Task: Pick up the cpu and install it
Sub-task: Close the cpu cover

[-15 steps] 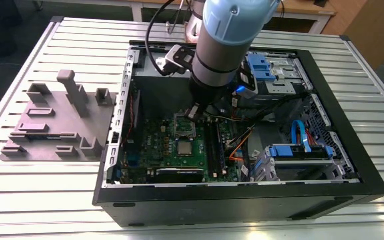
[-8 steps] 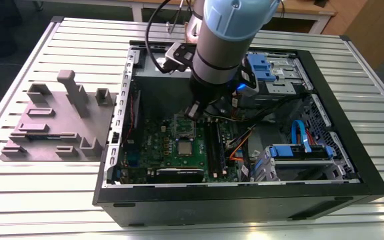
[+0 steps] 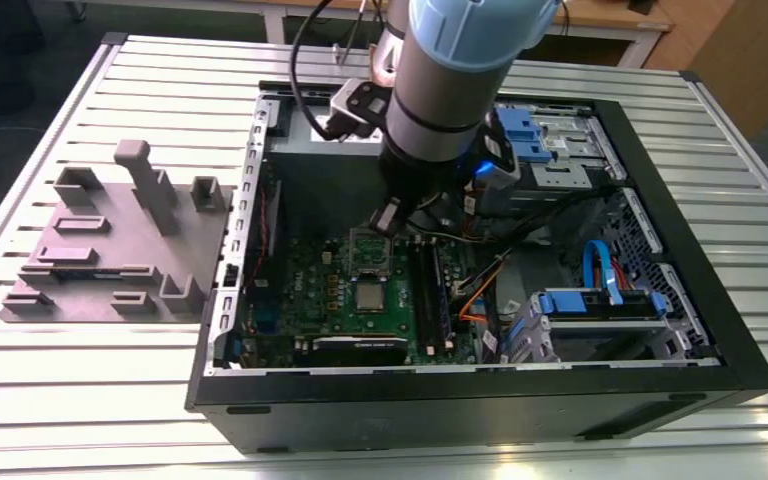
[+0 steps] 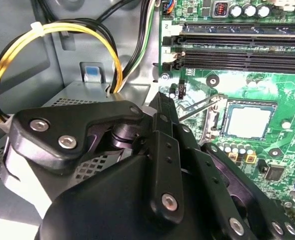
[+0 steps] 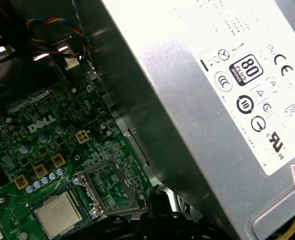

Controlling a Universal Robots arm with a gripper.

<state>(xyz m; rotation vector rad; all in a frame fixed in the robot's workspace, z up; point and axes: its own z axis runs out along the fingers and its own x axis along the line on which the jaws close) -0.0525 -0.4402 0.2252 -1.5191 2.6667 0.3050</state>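
Your arm reaches down into the open PC case (image 3: 678, 330) on the slatted bench (image 3: 117, 380); hand (image 3: 387, 218) sits low over the motherboard (image 3: 317, 300), near the grey power supply (image 5: 222, 95). The cpu (image 3: 372, 296) lies flat in its socket on the board, metal top up, just past the hand toward the case's front edge. It shows in both wrist views: pale square (image 4: 247, 121) w/ dark socket frame around it, and (image 5: 57, 214) beside the open metal bracket (image 5: 107, 187). Chip is square, so no long axis to call; edges run parallel w/ socket sides and w/ the memory slots (image 4: 237, 47). Hand: black linkage (image 4: 152, 165) fills the foreground, fingertips hidden — can't tell how far open; nothing seen in its grip. Grey fixture block (image 3: 117, 250) on bench at the exterior view's left.
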